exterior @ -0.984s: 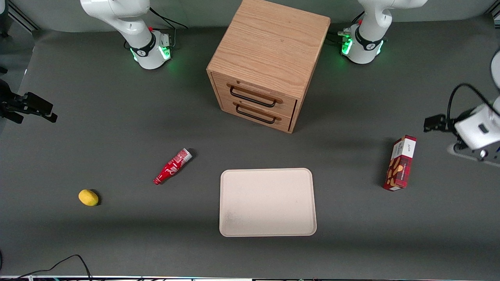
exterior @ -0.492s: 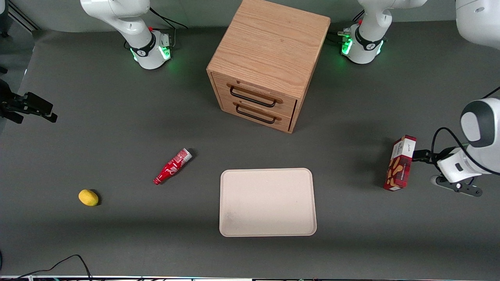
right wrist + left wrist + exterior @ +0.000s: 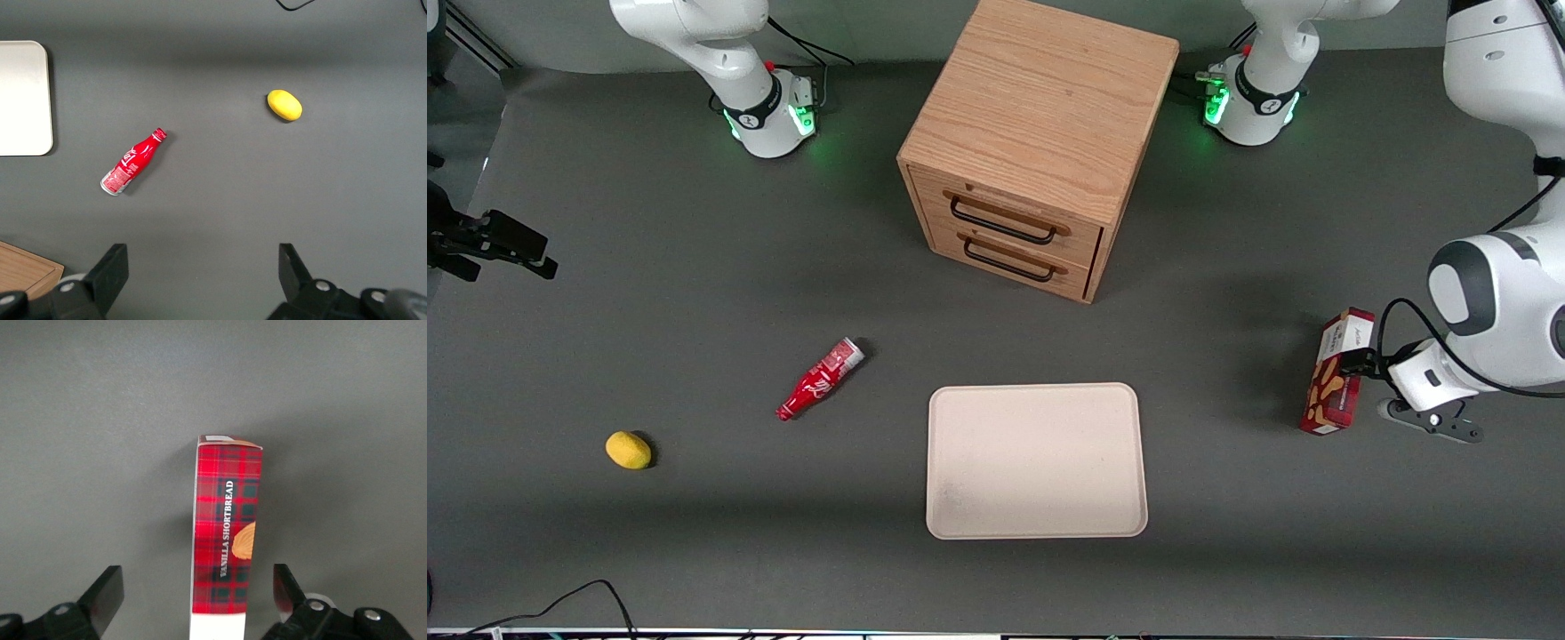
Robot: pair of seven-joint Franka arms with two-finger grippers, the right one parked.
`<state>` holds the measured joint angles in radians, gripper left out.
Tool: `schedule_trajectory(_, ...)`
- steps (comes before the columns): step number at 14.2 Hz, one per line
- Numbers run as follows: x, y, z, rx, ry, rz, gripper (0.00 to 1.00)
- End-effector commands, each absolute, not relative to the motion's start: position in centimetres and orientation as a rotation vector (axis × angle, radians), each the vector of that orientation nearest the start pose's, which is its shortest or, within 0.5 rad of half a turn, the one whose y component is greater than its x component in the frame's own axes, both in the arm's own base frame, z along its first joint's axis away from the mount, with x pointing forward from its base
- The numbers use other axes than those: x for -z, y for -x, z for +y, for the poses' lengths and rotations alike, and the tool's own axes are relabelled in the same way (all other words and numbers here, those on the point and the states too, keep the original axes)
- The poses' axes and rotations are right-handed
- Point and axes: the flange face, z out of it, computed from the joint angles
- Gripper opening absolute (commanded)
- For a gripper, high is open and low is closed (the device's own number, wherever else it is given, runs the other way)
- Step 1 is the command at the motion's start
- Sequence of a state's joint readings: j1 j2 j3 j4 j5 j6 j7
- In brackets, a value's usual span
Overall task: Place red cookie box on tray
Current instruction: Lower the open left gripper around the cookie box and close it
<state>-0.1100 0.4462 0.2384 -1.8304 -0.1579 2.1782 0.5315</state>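
The red cookie box (image 3: 1327, 396) stands on its long narrow side on the dark table, toward the working arm's end, well apart from the tray. It also shows in the left wrist view (image 3: 227, 540), red tartan with a white end panel. The left arm's gripper (image 3: 1356, 363) is above the box, open, with its fingers not yet beside the box (image 3: 195, 577). The cream-beige tray (image 3: 1034, 460) lies flat near the table's middle, nearer the front camera than the cabinet, with nothing on it.
A wooden drawer cabinet (image 3: 1032, 151) with both drawers shut stands farther from the camera than the tray. A small red bottle (image 3: 818, 380) and a yellow lemon (image 3: 628, 450) lie toward the parked arm's end. A black cable (image 3: 560, 603) lies at the table's near edge.
The left arm has swung in and come down toward the cookie box; its open gripper is still above it. The box, tray and other things have not moved.
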Motion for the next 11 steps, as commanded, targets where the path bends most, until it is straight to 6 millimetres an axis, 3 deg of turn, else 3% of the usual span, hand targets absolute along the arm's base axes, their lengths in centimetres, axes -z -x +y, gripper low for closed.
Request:
schedule_trajectory(1, -27.6, -61.8, 6.4, -0.057, 3.155, 0.533, 1.00)
schedule_trajectory(8, -24.3, -59.9, 6.2, -0.007, 3.139, 0.535, 1.00)
schedule_trajectory(11, -23.6, -59.5, 6.2, -0.001, 3.136, 0.530, 0.92)
